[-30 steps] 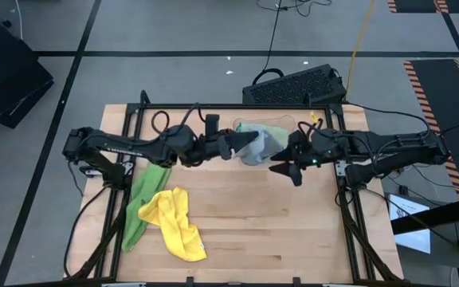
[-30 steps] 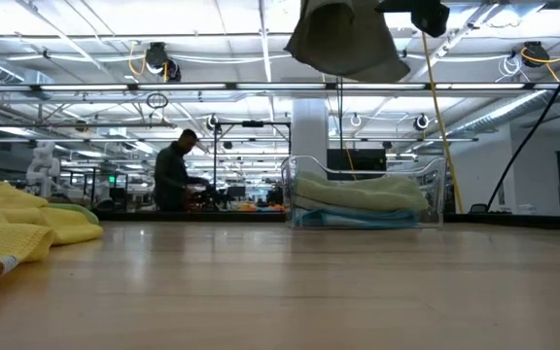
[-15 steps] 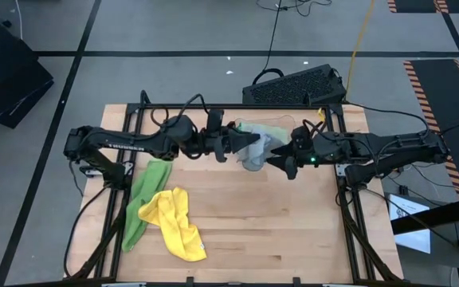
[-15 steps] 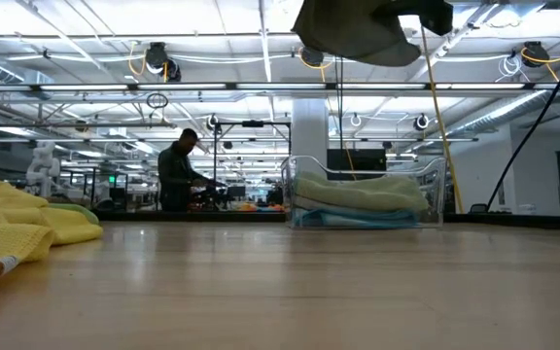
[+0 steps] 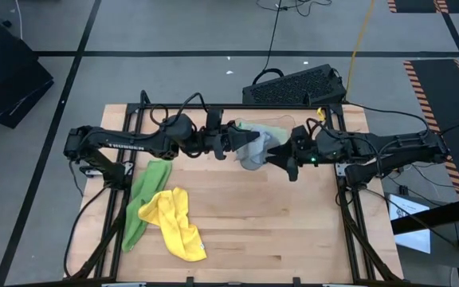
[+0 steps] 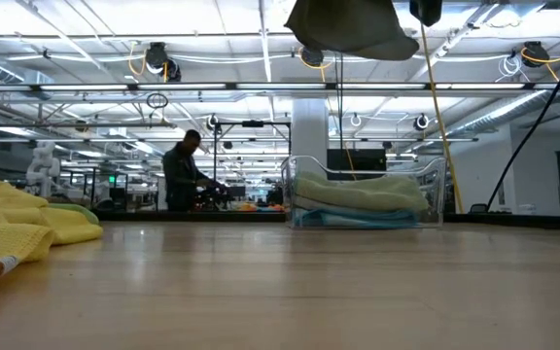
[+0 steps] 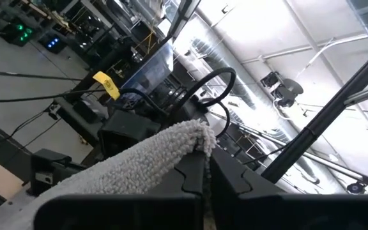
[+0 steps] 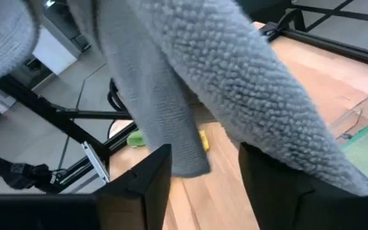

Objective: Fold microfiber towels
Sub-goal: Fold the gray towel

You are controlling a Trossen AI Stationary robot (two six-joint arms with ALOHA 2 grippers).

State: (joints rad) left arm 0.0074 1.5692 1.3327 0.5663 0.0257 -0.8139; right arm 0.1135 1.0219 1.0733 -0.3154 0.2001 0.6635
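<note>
Aloft, left fingers (image 7: pixel 200 176) pinch grey towel (image 5: pixel 253 149) – right fingers (image 8: pixel 200 182) apart

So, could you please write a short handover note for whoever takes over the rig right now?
Left end effector: shut on the grey towel, held in the air near the table's far edge.
Right end effector: open, closing in on the same towel, fingers on either side of a hanging fold, no grip yet.
Yellow towel and bright green towel: crumpled at the left of the table, unfolded.
Clear bin: at the far edge, holds folded towels.
Left to do: fold the grey, then the yellow and green.
</note>
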